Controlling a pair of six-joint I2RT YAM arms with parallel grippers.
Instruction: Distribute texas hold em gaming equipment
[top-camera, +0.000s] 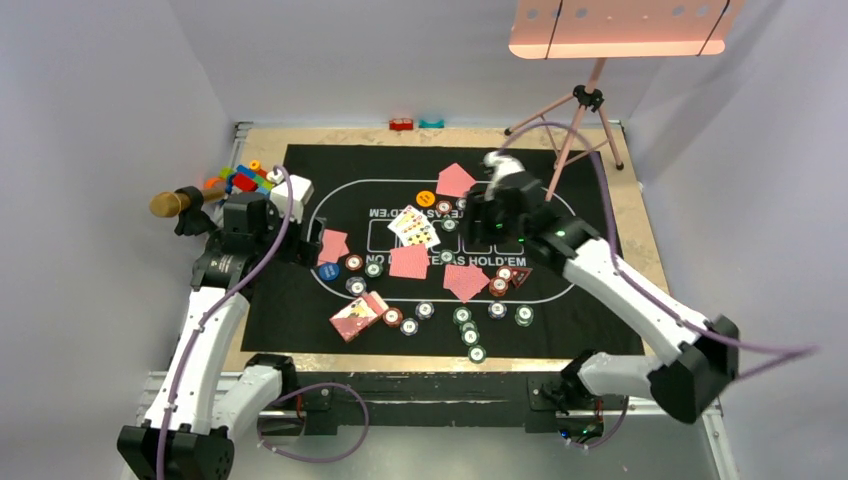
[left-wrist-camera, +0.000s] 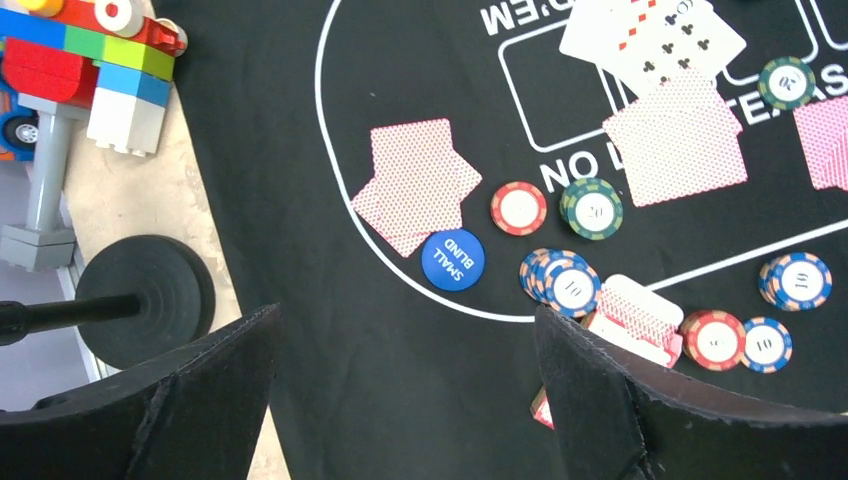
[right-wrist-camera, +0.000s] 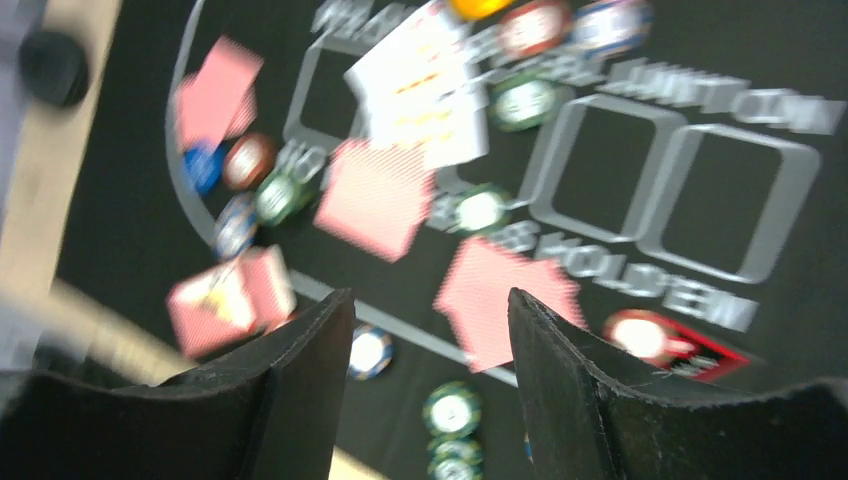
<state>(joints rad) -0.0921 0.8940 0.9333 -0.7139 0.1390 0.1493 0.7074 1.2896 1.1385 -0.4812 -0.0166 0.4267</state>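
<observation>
Poker chips, discs and pink-backed cards lie spread over the black mat (top-camera: 300, 330). My left gripper (left-wrist-camera: 405, 320) is open and empty above bare mat at the left of the layout, in the top view (top-camera: 312, 245). Just beyond it lie the blue small-blind disc (left-wrist-camera: 453, 260), two pink cards (left-wrist-camera: 415, 185), a red chip (left-wrist-camera: 518, 208), a green chip (left-wrist-camera: 592, 208) and stacked blue chips (left-wrist-camera: 560, 282) beside the card deck (left-wrist-camera: 635, 318). My right gripper (right-wrist-camera: 430, 300) hangs open and empty over the mat's middle, above green chips (right-wrist-camera: 452, 410). An orange disc (top-camera: 426, 198) lies farther back.
Toy bricks (left-wrist-camera: 90, 60) and a gold-headed microphone (top-camera: 172, 203) on a round black base (left-wrist-camera: 145, 300) stand off the mat's left edge. A pink tripod (top-camera: 585, 110) stands at the back right. The right wrist view is motion-blurred.
</observation>
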